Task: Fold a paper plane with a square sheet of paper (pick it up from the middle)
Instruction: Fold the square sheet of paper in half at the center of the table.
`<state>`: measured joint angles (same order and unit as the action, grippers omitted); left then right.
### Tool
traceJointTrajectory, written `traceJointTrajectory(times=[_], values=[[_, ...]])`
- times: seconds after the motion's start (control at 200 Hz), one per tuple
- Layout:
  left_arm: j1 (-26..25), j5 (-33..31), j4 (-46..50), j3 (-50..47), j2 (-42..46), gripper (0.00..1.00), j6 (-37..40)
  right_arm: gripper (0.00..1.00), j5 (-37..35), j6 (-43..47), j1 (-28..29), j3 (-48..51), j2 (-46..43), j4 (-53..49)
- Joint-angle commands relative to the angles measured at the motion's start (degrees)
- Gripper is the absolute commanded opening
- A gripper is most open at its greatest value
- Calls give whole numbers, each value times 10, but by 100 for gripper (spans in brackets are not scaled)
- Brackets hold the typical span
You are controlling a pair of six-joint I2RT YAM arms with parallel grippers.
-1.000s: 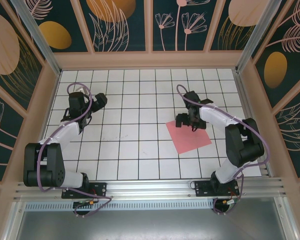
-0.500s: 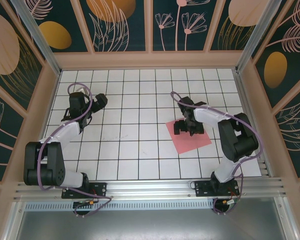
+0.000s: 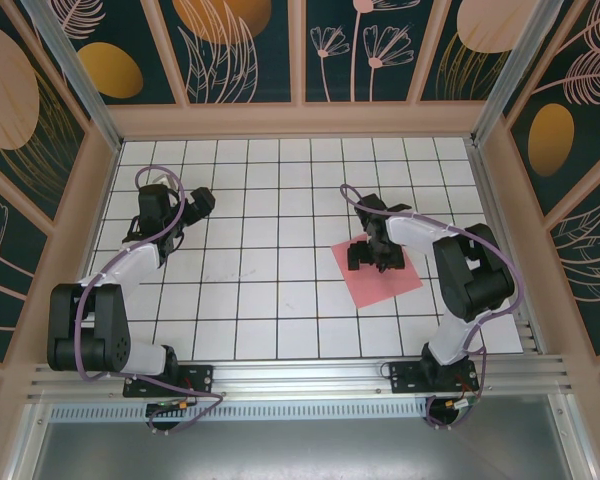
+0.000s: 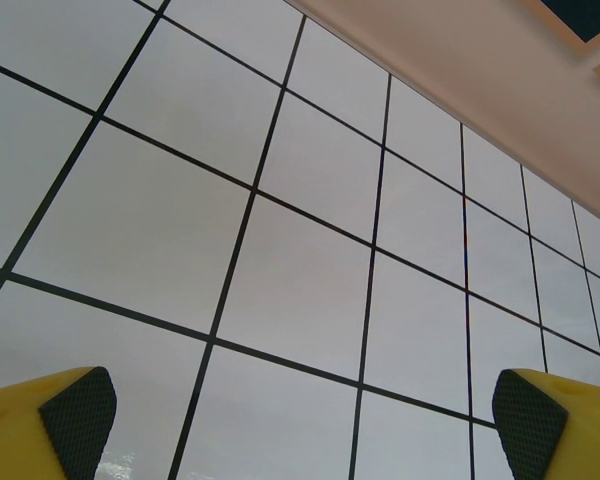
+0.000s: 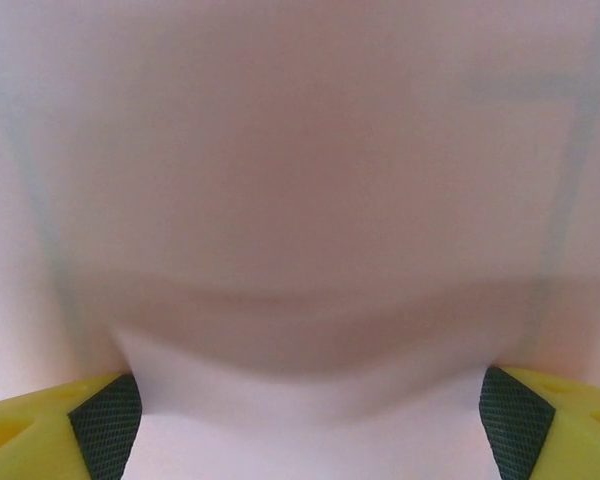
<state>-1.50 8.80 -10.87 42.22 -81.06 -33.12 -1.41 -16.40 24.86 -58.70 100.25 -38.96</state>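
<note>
Where the right gripper (image 3: pixel 372 256) comes down over the pink paper, its jaws stand wide apart. In the right wrist view the two yellow fingers with black textured pads (image 5: pixel 106 424) sit at the lower corners of the frame, and the right gripper (image 5: pixel 308 420) has pink surface across the whole gap between them. The view is very close and blurred. A pale curved band arcs from one pad to the other, and whether the pads press on the paper cannot be told.

From above, the square sheet of paper (image 3: pixel 388 284) lies flat and unfolded on the right half of the white gridded table (image 3: pixel 270 300), turned at an angle to the grid lines. The gripper sits roughly over its middle. The right arm bends back from there toward its base at the near edge, a purple cable looped along it.

The left gripper (image 3: pixel 197 204) is well apart from the sheet, on the far left of the table. Its jaws are also wide apart: in the left wrist view the left gripper (image 4: pixel 305 420) shows one pad (image 4: pixel 77 414) at each lower corner, bare tiles between them, and the beige base rail of the back wall (image 4: pixel 460 70) beyond.
</note>
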Motion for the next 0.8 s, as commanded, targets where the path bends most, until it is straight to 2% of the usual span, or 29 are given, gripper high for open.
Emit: traceJointTrajectory(times=[0.0,0.145,0.265,0.36,0.5,0.62,0.706,0.796], values=[[3,7,11,9,-5,98,-2,90,-3,1,-1,35,41,1],[3,7,11,9,-4,98,-2,84,3,2,-4,30,29,5],[3,18,4,3,-4,98,-11,68,52,0,-3,17,6,19],[3,41,-2,-9,-5,98,-32,51,128,-14,-2,10,-20,54],[0,107,-46,-50,-2,96,-74,35,305,-71,-1,29,-63,179],[-18,137,-78,-76,2,93,-101,33,421,-138,-1,50,-79,311],[-43,141,-90,-83,4,92,-112,32,462,-176,-1,52,-67,367],[-73,144,-102,-82,-3,90,-123,32,473,-199,-1,51,-46,391]])
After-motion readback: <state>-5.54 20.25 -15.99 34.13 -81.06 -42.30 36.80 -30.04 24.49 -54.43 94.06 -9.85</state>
